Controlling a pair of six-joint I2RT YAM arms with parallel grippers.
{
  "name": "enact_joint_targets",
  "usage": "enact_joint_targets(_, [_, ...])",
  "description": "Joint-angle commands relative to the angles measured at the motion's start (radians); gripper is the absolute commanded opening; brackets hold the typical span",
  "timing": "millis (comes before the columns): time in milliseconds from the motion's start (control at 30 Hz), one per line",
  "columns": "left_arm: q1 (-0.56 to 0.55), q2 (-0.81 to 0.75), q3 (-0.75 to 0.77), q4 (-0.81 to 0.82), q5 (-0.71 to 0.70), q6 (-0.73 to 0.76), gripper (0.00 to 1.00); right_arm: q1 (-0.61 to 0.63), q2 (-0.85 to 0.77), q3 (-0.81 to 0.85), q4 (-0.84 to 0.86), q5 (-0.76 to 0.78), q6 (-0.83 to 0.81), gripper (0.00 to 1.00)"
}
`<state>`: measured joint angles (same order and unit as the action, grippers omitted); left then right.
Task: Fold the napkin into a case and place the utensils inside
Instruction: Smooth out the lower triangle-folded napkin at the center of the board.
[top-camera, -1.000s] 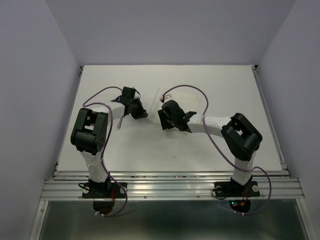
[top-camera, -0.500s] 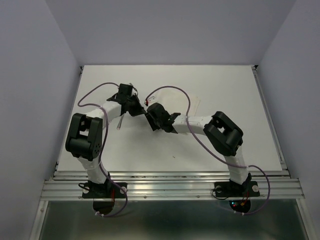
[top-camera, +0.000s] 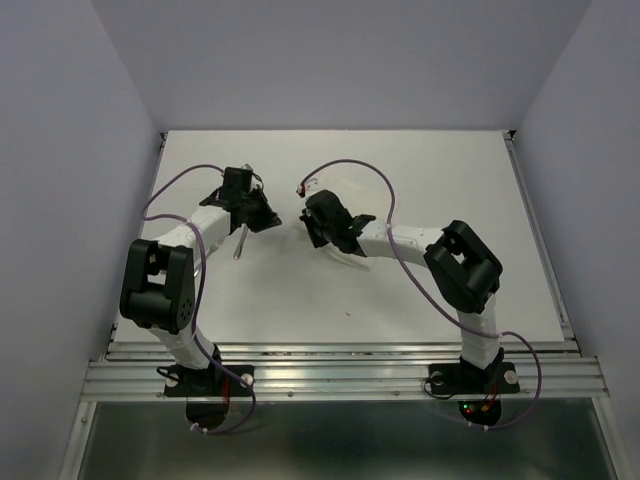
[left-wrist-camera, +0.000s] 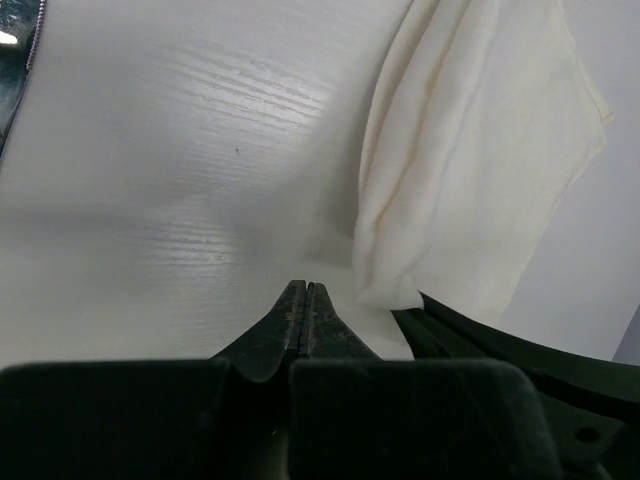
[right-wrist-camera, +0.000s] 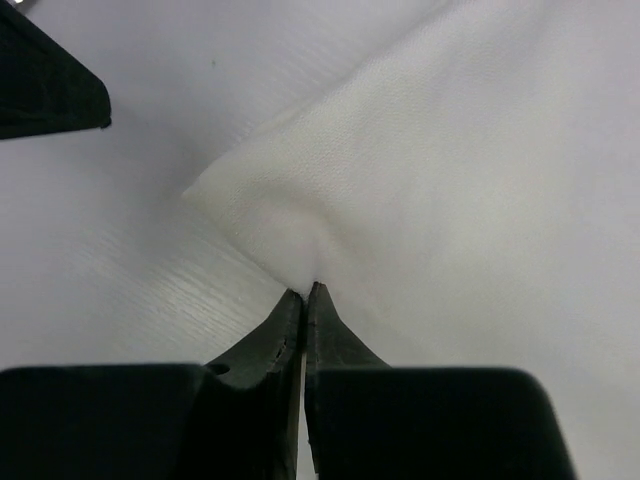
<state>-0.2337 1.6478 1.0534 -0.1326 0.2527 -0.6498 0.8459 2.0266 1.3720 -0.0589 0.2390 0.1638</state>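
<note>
Overhead faces table (top-camera: 400, 300); both wrist views share napkin (right-wrist-camera: 450, 180).

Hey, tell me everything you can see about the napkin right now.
The napkin is a thin, soft, off-white sheet with a fine weave, barely darker than the table. It is bunched into long folds and seems partly lifted, one corner free. The right gripper is shut on its edge; the shut left gripper beside it holds nothing.

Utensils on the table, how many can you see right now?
1. A slim silver utensil lies on the table near the left gripper. Others may be hidden, perhaps under the napkin.
</note>
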Motion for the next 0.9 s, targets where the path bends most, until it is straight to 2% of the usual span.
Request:
enact_joint_targets(0, [0.004, -0.04, -0.003, -0.007, 0.0, 0.032, 0.0, -0.025, -0.106, -0.008, 0.048, -0.138, -0.007, 0.01])
enact_joint_targets(133, [0.005, -0.04, -0.003, -0.012, -0.001, 0.035, 0.0, -0.034, -0.135, -0.033, 0.047, -0.23, 0.009, 0.01])
enact_joint_targets(200, [0.005, -0.042, -0.004, -0.012, -0.004, 0.035, 0.0, -0.044, -0.132, -0.039, 0.047, -0.23, 0.02, 0.05])
enact_joint_targets(233, [0.005, -0.042, -0.006, -0.015, -0.006, 0.035, 0.0, -0.044, -0.128, -0.04, 0.047, -0.23, 0.026, 0.17])
enact_joint_targets(300, [0.007, -0.045, -0.006, -0.019, -0.015, 0.033, 0.0, -0.053, -0.114, -0.04, 0.047, -0.262, 0.046, 0.5])
enact_joint_targets(400, [0.008, -0.06, -0.012, -0.025, -0.044, 0.024, 0.0, -0.053, -0.111, -0.045, 0.047, -0.256, 0.052, 0.57])
enact_joint_targets(500, [0.013, -0.098, -0.027, -0.015, -0.059, 0.015, 0.0, -0.053, -0.12, -0.053, 0.047, -0.248, 0.052, 0.57])
enact_joint_targets(600, [0.013, -0.117, -0.029, -0.004, -0.058, 0.021, 0.0, -0.053, -0.129, -0.057, 0.047, -0.227, 0.052, 0.51])
enact_joint_targets(733, [0.01, -0.066, -0.023, 0.002, -0.001, 0.03, 0.0, -0.062, -0.118, -0.057, 0.039, -0.179, 0.071, 0.36])
enact_joint_targets(867, [-0.022, -0.031, -0.027, 0.019, 0.013, 0.024, 0.0, -0.089, -0.123, -0.08, 0.034, -0.161, 0.115, 0.3])
